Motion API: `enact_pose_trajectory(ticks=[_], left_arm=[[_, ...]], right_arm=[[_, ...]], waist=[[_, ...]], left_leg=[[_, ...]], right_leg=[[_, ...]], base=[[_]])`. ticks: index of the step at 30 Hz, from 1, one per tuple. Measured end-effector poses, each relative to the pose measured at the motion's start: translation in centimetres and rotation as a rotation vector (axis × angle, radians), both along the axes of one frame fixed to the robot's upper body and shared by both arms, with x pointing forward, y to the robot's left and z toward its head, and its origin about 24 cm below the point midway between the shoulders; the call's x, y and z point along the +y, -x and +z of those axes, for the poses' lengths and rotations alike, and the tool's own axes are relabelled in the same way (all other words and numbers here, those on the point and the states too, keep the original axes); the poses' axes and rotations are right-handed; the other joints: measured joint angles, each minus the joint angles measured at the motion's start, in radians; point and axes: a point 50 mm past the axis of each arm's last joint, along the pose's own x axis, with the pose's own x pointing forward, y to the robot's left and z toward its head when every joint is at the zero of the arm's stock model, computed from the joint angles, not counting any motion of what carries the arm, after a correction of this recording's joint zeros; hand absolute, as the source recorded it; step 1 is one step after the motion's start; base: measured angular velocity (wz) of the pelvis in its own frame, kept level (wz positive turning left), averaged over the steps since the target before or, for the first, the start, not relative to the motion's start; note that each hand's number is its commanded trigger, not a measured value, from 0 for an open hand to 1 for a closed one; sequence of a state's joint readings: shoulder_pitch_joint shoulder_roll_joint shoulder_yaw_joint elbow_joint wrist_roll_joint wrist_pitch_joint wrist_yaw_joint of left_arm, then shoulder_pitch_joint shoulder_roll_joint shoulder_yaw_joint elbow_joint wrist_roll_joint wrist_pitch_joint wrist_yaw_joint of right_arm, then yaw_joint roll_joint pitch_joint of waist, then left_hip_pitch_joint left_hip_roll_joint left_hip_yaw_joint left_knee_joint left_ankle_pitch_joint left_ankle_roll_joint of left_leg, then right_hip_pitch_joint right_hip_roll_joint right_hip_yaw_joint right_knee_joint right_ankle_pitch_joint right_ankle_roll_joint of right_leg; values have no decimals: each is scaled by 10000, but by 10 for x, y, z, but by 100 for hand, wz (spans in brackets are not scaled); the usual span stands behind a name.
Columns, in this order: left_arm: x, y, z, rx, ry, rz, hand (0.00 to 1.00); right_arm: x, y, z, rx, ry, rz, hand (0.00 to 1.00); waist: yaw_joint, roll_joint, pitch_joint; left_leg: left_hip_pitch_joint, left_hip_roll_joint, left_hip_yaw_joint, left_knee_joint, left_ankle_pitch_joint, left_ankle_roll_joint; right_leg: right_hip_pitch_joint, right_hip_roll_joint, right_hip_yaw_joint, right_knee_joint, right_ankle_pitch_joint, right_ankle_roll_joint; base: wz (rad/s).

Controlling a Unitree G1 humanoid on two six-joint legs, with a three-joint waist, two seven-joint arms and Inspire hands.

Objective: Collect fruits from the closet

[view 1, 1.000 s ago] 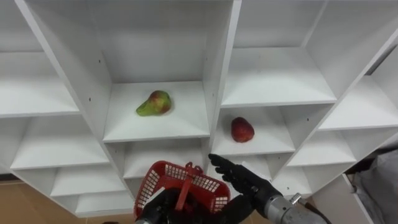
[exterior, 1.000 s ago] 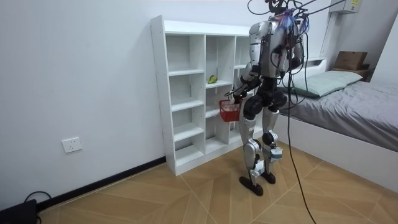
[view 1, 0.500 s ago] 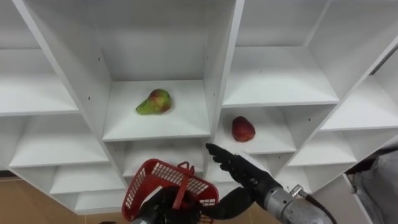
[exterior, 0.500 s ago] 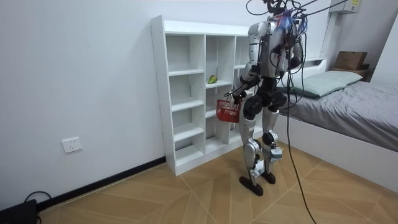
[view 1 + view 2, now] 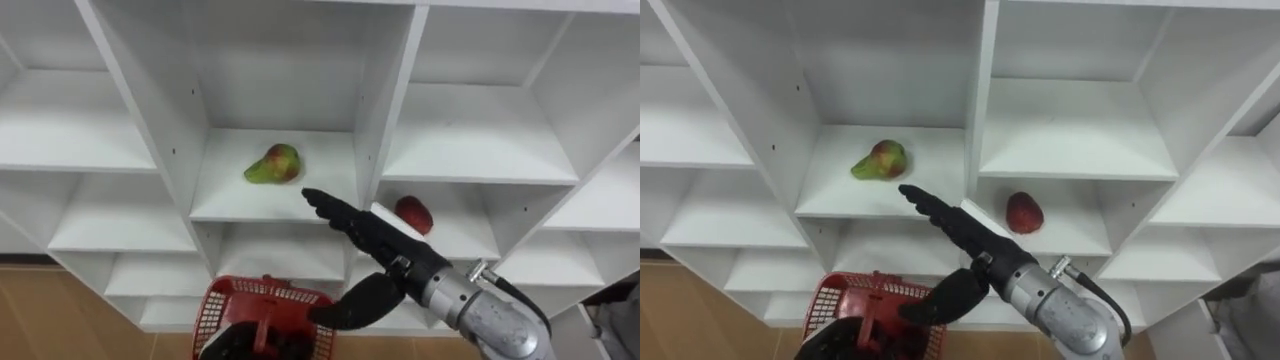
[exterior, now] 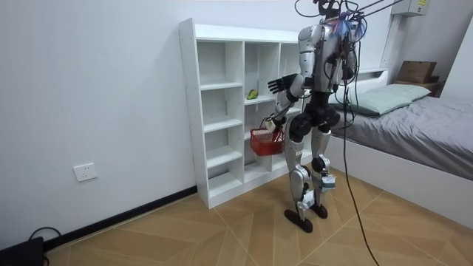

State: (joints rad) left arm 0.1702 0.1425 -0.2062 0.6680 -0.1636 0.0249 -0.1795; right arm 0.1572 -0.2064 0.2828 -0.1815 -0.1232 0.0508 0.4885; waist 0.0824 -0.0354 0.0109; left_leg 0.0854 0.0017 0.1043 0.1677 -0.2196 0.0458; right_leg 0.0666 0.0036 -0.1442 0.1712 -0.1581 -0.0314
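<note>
You have two fruits in the closet [image 5: 388,110]: one pear [image 5: 273,165] on its side, long axis left-right, narrow end left; one red fruit [image 5: 413,213] lower right. The right robot hand [image 5: 372,236] is spread flat near the pear. The left robot hand [image 5: 232,345] clasps the one red basket [image 5: 262,296].

Standing, holding right hand [image 5: 380,245] out forward, fingers straight, thumb dropped; gripping basket [image 5: 300,297] handle low with curled left hand [image 5: 235,343].
</note>
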Motion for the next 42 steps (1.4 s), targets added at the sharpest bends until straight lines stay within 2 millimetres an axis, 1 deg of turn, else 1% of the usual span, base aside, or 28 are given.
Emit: enact_pose_trajectory(ticks=[4,7,11,13,15,18,25,29,31,33,35,39,42], left_arm=[[7,7,-5,358,-219,446,100],[13,13,-9,648,-389,721,100],[15,21,-14,1038,-600,906,100],[15,22,-15,1079,-628,949,100],[15,21,-15,1064,-667,1041,100],[15,20,-15,1030,-680,1086,100],[15,21,-15,1064,-758,1081,100],[13,28,-20,1380,-698,1221,100],[11,30,-21,1501,-698,1353,100],[10,30,-22,1505,-758,1422,100],[10,30,-22,1479,-803,1572,100],[11,30,-22,1473,-851,1773,100],[11,30,-22,1480,-842,1766,100]], right_arm=[[3,-4,10,-303,-66,240,0],[6,-10,18,-652,-207,360,0],[9,-15,25,-985,-277,409,0],[11,-16,30,-1207,-320,457,0],[12,-17,37,-1509,-391,505,0],[13,-17,43,-1760,-485,479,0],[13,-21,47,-2061,-709,-115,0],[13,-30,58,-2656,-843,-515,0],[13,-32,61,-2863,-881,-727,0],[13,-34,62,-3136,-514,-1010,0],[13,-35,62,-3429,-15,-1161,0],[12,-37,63,-4010,899,-1552,0],[14,-38,63,-4222,1143,-1678,0]], waist=[[72,17,-3],[63,54,-8],[83,163,1],[87,219,-11],[85,288,-50],[90,321,-64],[127,316,-54],[168,299,-40],[246,283,-28],[430,250,-10],[521,226,1],[624,135,18],[642,70,46]], left_leg=[[103,-4,3,-8,5,-3],[138,-4,0,-12,5,-3],[204,-5,-8,-21,4,-3],[201,-6,-9,-26,4,-3],[201,-3,-10,-37,4,-3],[249,-1,-9,-31,5,-5],[278,-4,-1,-80,4,-4],[285,-3,1,-142,11,-12],[283,0,-2,-154,12,-14],[269,4,-16,-167,11,-14],[253,1,-63,-155,12,-14],[230,-1,-186,-122,13,-13],[185,-5,-279,-106,14,-13]], right_leg=[[58,4,20,2,0,0],[95,5,22,-2,0,0],[168,5,19,-15,1,1],[169,5,19,-15,1,2],[172,7,18,-17,1,1],[204,9,15,-17,1,2],[220,11,30,-4,1,2],[218,21,40,-10,1,2],[218,26,38,-18,1,2],[205,29,8,-23,1,2],[196,15,-108,-25,1,2],[204,1,-254,-29,1,2],[209,-9,-359,-30,1,2]], base=[[-1],[0],[0],[0],[0],[0],[0],[0],[0],[0],[6],[10],[12]])
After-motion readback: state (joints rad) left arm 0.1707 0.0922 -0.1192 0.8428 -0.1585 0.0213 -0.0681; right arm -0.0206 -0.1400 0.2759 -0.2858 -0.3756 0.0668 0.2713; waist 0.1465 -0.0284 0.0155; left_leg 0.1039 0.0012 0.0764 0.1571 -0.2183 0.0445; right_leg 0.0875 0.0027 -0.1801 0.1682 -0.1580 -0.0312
